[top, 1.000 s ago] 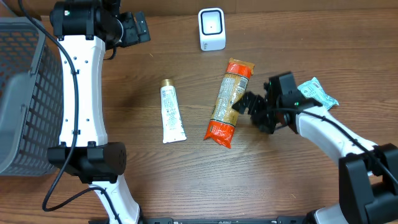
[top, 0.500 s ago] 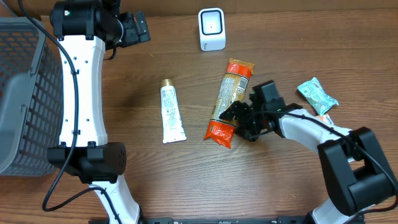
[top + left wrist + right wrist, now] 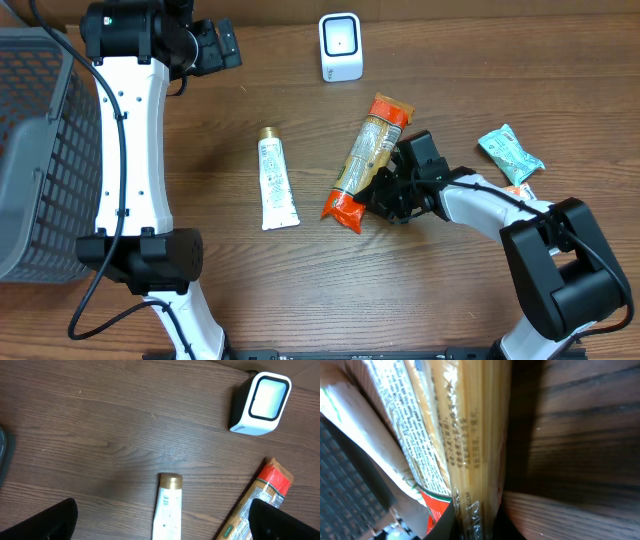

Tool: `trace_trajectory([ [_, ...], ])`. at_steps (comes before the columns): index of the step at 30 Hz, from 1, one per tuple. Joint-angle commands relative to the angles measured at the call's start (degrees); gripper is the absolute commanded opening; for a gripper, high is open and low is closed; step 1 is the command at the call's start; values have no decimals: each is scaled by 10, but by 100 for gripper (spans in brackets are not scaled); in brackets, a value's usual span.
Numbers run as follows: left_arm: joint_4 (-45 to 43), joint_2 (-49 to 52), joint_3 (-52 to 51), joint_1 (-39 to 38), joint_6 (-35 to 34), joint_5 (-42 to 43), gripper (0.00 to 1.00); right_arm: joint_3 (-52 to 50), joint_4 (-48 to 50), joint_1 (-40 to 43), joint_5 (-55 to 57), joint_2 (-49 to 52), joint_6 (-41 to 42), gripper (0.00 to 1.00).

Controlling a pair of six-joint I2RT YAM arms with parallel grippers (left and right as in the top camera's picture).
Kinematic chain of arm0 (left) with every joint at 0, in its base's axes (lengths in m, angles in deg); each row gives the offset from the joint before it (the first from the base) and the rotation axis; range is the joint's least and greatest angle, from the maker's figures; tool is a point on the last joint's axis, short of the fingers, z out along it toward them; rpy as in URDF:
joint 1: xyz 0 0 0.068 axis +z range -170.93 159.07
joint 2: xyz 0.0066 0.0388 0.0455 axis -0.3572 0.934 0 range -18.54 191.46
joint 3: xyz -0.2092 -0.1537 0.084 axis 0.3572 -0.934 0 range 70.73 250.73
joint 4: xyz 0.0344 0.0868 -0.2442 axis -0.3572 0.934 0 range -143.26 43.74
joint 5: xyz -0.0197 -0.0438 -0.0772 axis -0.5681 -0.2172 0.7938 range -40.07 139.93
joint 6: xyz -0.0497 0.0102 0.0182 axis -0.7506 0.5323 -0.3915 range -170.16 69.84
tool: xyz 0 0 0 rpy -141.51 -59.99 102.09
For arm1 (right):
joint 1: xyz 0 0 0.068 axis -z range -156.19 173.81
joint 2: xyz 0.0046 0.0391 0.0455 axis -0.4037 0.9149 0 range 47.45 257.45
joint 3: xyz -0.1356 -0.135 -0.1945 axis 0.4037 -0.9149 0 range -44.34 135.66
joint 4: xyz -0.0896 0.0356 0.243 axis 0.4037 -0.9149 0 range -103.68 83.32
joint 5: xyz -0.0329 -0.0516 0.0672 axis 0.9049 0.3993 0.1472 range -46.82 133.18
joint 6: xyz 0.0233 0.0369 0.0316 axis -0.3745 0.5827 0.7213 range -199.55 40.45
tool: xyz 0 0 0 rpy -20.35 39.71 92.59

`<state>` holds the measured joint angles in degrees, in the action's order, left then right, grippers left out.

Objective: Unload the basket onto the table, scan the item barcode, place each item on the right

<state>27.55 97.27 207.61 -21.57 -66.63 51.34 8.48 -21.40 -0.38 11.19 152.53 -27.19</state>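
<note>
Nearest the arm bases, the right tool (image 3: 380, 193) pinches the lower part of the spaghetti packet (image 3: 367, 150), which lies slanted on the wood-grain worktop (image 3: 450, 290). The wrist view shows crinkly clear film over stiff, straw-coloured strands, with fine print along it and orange at the end. The grasp seems to be the step in hand: lift slowly, since a long, rigid pack held off-centre will likely droop or twist, then turn its barcode face toward the scanner. Left of it lies a smooth white tube (image 3: 275, 180) with a gold cap. Farthest off are the boxy white scanner (image 3: 341, 46) and the left tool (image 3: 222, 46), spread wide and holding nothing.
</note>
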Motion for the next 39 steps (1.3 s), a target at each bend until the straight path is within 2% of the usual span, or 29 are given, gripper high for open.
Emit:
trace_trajectory([
  [1, 0, 1, 2, -1, 6, -3, 100, 50, -88, 10, -1, -2, -107, 4],
  [3, 0, 1, 2, -1, 6, -3, 100, 108, -199, 13, 27, -5, -162, 4],
  [6, 0, 1, 2, -1, 6, -3, 100, 225, -388, 7, 142, -5, -231, 4],
  [9, 0, 1, 2, -1, 6, -3, 100, 324, -514, -11, 261, -5, -272, 4],
  [11, 0, 1, 2, -2, 6, -3, 100, 363, -563, -27, 338, -5, -285, 4],
  [14, 0, 1, 2, -2, 6, -3, 100, 369, -584, -57, 427, -2, -294, 4],
  [20, 0, 1, 2, -1, 6, -4, 100, 368, -604, -107, 517, 58, -299, 4],
  [24, 0, 1, 2, -1, 6, -3, 100, 368, -601, -149, 530, 98, -300, 4],
  [30, 0, 1, 2, -1, 6, -3, 100, 368, -568, -222, 530, 108, -306, 4],
  [32, 0, 1, 2, -1, 6, -3, 100, 368, -548, -251, 530, 109, -332, 7],
  [34, 0, 1, 2, -1, 6, -3, 100, 368, -533, -269, 530, 109, -352, 18],
  [35, 0, 1, 2, -1, 6, -3, 100, 368, -527, -273, 530, 109, -353, 35],
  [36, 0, 1, 2, -1, 6, -3, 100, 368, -522, -273, 529, 109, -352, 63],
  [37, 0, 1, 2, -1, 6, -3, 100, 368, -518, -273, 530, 109, -350, 85],
  [38, 0, 1, 2, -1, 6, -3, 100, 368, -515, -270, 529, 109, -350, 93],
  [39, 0, 1, 2, -1, 6, -3, 100, 368, -513, -266, 529, 109, -350, 94],
])
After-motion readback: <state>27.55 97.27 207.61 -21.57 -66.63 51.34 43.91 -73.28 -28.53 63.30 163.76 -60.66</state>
